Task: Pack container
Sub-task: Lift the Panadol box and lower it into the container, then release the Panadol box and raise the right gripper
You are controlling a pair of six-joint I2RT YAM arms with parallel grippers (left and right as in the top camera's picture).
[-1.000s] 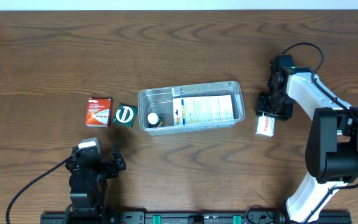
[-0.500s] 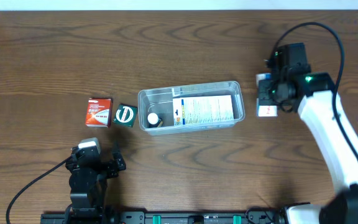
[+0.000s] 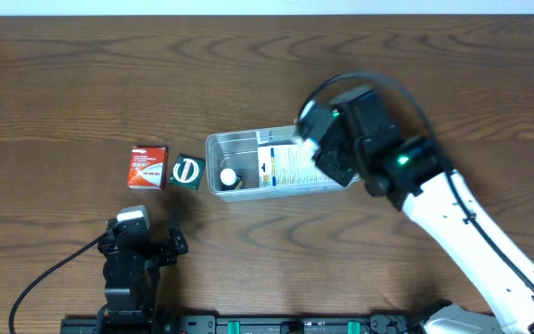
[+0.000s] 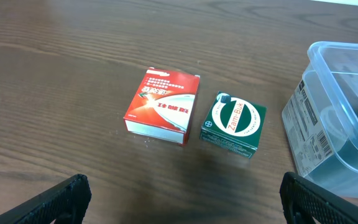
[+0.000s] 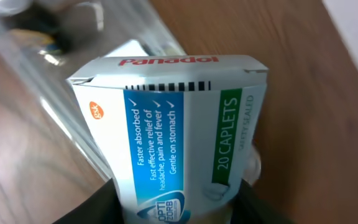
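Carton (image 5: 173, 137) held in the black right gripper (image 5: 180, 208): white, with a blue panel in white print, a green stripe, red brand lettering and an orange logo. Ahead of the black left gripper (image 4: 179, 202): red box (image 4: 163, 104) with white streaks. Just right of it is a dark green box (image 4: 234, 124) with a white ring. Container (image 3: 239, 136) clear; white black-printed pack (image 3: 281, 169) inside. Bench (image 4: 55, 62) dark brown wood grain.

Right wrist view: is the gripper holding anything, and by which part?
The right gripper holds the Panadol box by its near end, opposite the flap printed Panadol. The left gripper is open and empty.
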